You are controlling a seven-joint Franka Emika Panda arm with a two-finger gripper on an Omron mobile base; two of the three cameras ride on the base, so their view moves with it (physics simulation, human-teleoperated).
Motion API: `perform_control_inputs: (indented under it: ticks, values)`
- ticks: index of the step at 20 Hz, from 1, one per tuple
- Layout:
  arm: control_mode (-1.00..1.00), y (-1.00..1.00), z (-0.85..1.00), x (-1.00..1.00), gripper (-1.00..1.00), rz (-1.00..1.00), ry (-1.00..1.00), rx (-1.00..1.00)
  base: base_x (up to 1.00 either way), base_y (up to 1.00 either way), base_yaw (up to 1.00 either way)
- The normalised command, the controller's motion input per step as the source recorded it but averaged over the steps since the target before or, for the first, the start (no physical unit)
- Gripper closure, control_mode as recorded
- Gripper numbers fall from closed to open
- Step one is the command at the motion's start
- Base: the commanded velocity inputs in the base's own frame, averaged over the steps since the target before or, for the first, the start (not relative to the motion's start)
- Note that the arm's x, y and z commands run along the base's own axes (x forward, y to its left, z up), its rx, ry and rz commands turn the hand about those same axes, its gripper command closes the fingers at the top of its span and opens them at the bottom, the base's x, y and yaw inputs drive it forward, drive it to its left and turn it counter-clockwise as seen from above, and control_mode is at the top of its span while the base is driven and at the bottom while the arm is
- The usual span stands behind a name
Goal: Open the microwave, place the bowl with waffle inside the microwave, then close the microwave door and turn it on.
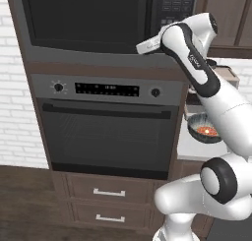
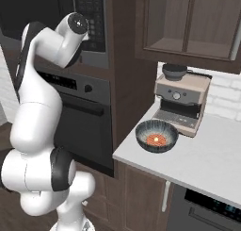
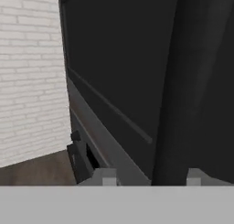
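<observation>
My end effector is pressed up close to the wide dark-glass microwave door, its two finger tips standing on either side of the slim vertical dark handle, which runs up between them. I cannot tell whether the tips are already clamped on that handle or only bracketing it.

The large grey-and-black built-in microwave looks closed: the door lies flush with its grey frame, and the button keypad panel sits just beyond the handle from my end effector. So the very first step, opening, is, I judge, only at the grasp.

The small round dark bowl with the blue-grey striped outside and orange-red waffle inside is well away from my end effector, low and off to the side, resting on the pale desk just in front of the beige espresso machine. Loading it, closing the door and switching on are all left to do.
</observation>
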Motion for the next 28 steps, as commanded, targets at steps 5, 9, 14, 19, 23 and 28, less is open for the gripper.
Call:
perform_control_inputs:
  ticks: [5,9,14,19,23,28]
  values:
    - [-1.0,1.0,-0.24,-0.47,1.0,0.15,0.02,-0.21,0.0,0.0,0.0]
    - [-1.0,1.0,-0.58,-0.53,1.0,0.06,0.0,-0.24,0.0,0.0,0.0]
    - [-1.0,1.0,-0.74,-0.49,1.0,0.01,0.0,-0.26,0.0,0.0,0.0]
    - [-1.0,1.0,-0.71,-0.48,1.0,0.0,0.0,-0.27,0.0,0.0,0.0]
    - [-1.0,1.0,-0.71,-0.44,1.0,0.0,0.0,-0.29,0.0,0.0,0.0]
    - [-1.0,1.0,-0.68,-0.36,1.0,0.0,0.01,-0.29,0.0,0.0,0.0]
